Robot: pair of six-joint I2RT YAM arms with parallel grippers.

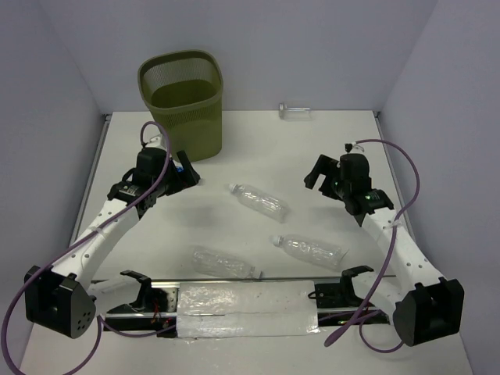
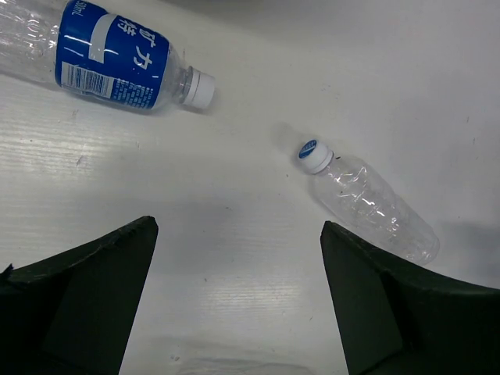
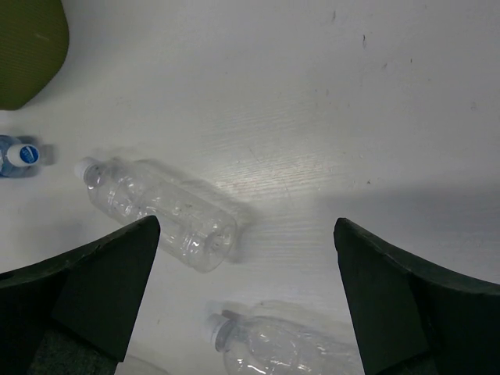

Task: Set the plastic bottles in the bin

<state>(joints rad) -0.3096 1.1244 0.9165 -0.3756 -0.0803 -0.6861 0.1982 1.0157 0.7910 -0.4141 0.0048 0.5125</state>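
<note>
Left tool (image 2: 237,230): jaws spread wide, nothing between them; hovers over the table (image 1: 266,148) near the bin's foot
Right tool (image 3: 246,226): jaws spread wide, empty; hangs above the table's right half
Nearest bottle (image 1: 224,263): clear, lying flat just ahead of the arm bases
Mid-table: second bottle (image 1: 311,248) right of centre; third bottle (image 1: 259,201) beyond it, between the tools
Blue-labelled bottle (image 2: 109,55): lying beside the left tool
Bin (image 1: 187,117): upright, far left; no bottle visible inside
Far edge: small clear container (image 1: 294,112); too small to identify
Count: three clear bottles; one labelled bottle; one bin
Progress: apparently just starting; every visible bottle left to bin
</note>
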